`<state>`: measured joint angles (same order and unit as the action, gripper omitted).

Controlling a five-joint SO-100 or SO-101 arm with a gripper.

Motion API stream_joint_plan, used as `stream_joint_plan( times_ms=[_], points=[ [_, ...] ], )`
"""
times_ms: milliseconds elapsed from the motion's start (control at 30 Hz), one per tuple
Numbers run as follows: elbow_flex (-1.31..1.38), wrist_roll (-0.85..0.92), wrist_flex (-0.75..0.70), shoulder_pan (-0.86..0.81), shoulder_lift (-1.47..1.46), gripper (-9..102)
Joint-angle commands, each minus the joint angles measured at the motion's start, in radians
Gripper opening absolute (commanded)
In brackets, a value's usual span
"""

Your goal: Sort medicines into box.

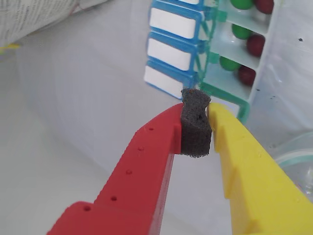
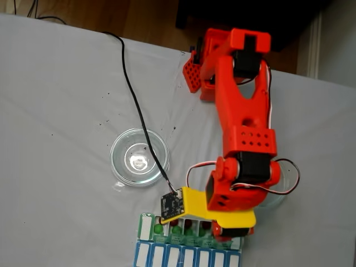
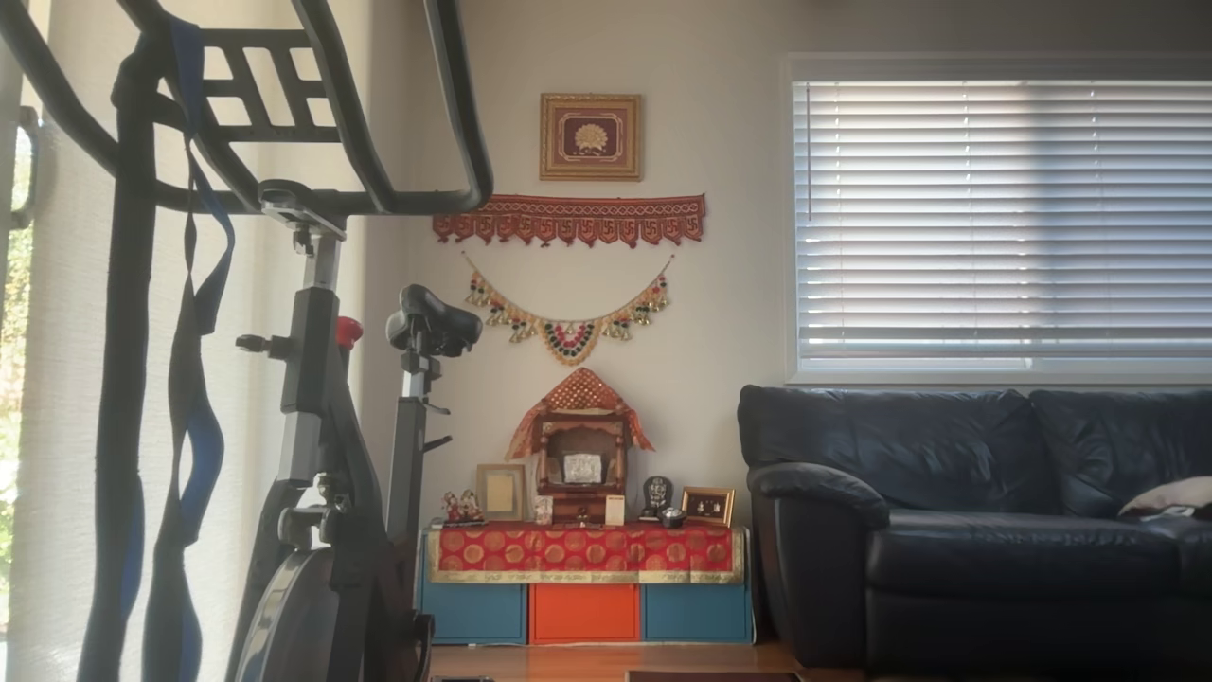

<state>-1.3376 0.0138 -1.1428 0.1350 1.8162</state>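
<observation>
In the wrist view my gripper (image 1: pixel 196 111) has a red finger (image 1: pixel 146 161) and a yellow finger (image 1: pixel 249 166), closed against a dark foam pad (image 1: pixel 195 128) with no pill showing between them. Just beyond the tips lies the box (image 1: pixel 222 90), its blue row (image 1: pixel 171 39) to the left. Its open green compartments hold green pills (image 1: pixel 241 32) and dark red pills (image 1: pixel 255 44) in pairs. In the fixed view the gripper (image 2: pixel 221 228) hangs over the right part of the box (image 2: pixel 146 227) at the table's bottom edge.
An empty clear glass dish (image 2: pixel 139 157) stands left of the arm, and a second dish (image 2: pixel 285 177) (image 1: pixel 296 154) is partly under it on the right. A black cable (image 2: pixel 130 89) runs across the white tablecloth to the wrist camera board (image 2: pixel 172 204).
</observation>
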Motion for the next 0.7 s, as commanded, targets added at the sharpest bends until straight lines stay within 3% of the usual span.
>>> stream_joint_plan(
  times_ms=[0,667],
  points=[
    [0.002,-0.020,0.078,0.035,0.063,1],
    [-0.054,-0.123,0.319,0.104,-0.058,1]
  ],
)
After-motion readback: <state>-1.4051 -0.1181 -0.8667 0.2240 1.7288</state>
